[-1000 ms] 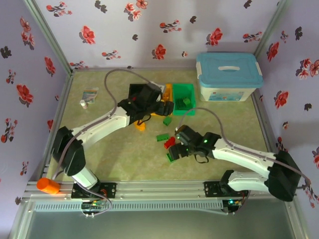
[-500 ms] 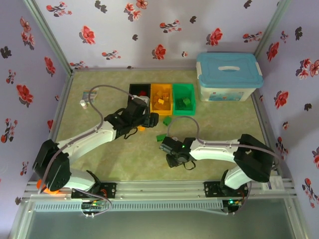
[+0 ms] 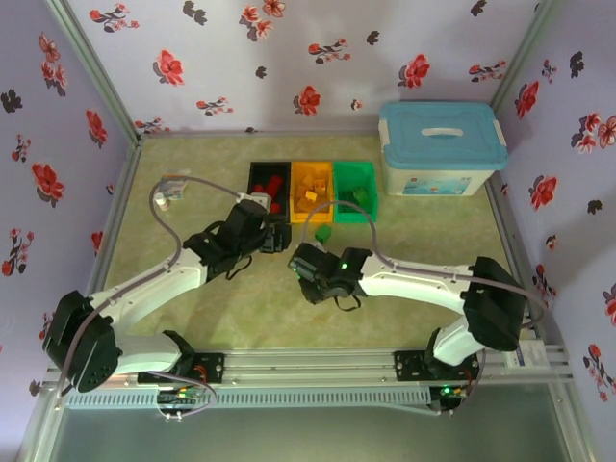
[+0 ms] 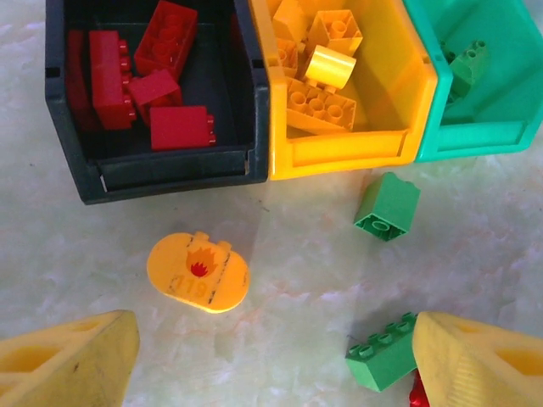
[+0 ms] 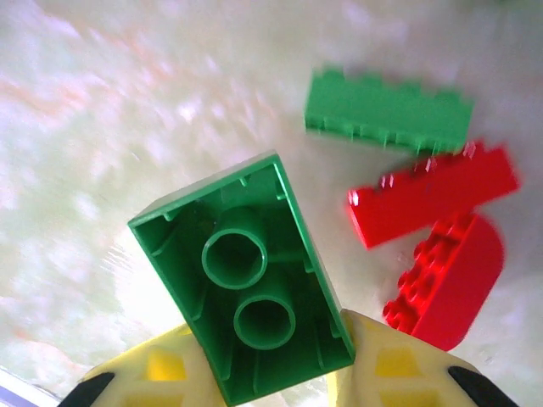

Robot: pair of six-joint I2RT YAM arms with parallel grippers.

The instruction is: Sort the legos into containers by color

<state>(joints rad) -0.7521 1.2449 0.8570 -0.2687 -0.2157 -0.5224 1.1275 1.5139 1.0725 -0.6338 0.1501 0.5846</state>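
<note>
Right wrist: green lego (image 5: 246, 288), hollow underside camera-facing, lengthwise in pincer (image 5: 276, 369).

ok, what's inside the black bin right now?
Red bricks only, at least four, loose and partly overlapping in the black bin. Its floor beneath them is covered, and the left wrist view cuts off the far end, so smaller pieces could be hidden.

A red brick (image 4: 417, 396) is mostly hidden by the left jaws, and the green bin (image 4: 475, 136) is cropped.
</note>
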